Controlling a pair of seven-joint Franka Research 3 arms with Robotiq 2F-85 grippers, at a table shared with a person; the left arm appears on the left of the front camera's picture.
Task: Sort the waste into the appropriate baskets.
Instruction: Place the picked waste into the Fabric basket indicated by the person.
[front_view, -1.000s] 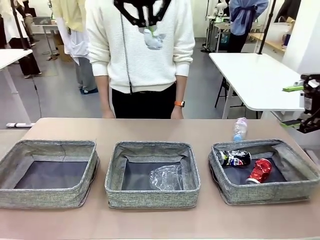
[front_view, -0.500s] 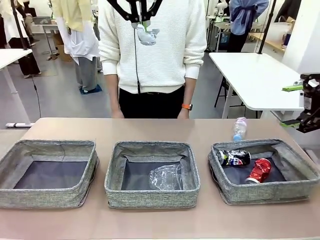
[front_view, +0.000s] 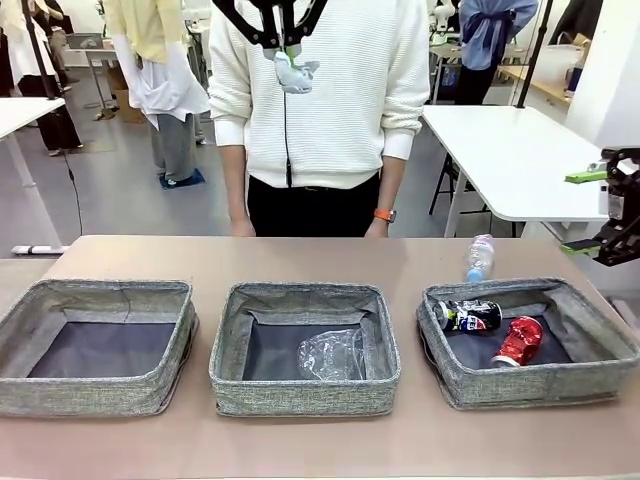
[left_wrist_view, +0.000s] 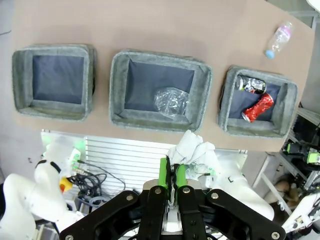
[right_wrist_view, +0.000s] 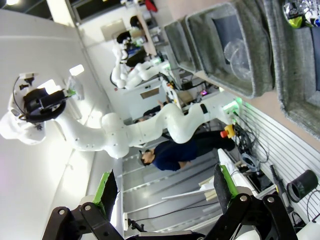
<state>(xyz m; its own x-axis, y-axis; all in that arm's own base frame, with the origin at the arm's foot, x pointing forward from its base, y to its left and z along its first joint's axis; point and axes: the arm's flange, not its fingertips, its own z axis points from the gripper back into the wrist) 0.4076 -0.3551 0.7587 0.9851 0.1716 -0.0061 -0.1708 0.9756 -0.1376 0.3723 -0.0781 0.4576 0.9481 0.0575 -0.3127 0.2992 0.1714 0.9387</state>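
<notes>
1. The robot's left hand (front_view: 287, 48) hangs high up over the near side of the counter (front_view: 300, 258). It is in front of a person (front_view: 330, 110) in a white sweater.
2. Its two green fingers (left_wrist_view: 162, 172) are pressed together, and they pinch the paper wad (front_view: 296, 76).
3. The paper wad is white and all crumpled, with lots of bumps and folds. In the left wrist view it puffs out past the tips of the fingers.
4. The robot's right hand (front_view: 585, 212) is up in the air at the right edge of the scene, past the right end of the counter. Its fingers are spread wide apart, with nothing between them.
5. Three grey woven baskets sit in a row on the near part of the counter. Each one is dark grey inside.
6. The left basket (front_view: 95, 290) shows its flat dark floor.
7. The middle basket (front_view: 305, 293) holds the plastic cup (front_view: 332, 355). The cup is clear, shiny and squashed. It lies near the right side of the basket floor.
8. The right basket (front_view: 530, 385) holds two cans.
9. The dark can (front_view: 468, 316) is dented and lies on its side at the far left of this basket.
10. The red can (front_view: 518, 341) is crushed and lies just beside the dark can, to the right and a bit nearer.
11. The bottle (front_view: 480, 258) is small and clear with a pink label. It lies on the counter just behind the far wall of the right basket.
</notes>
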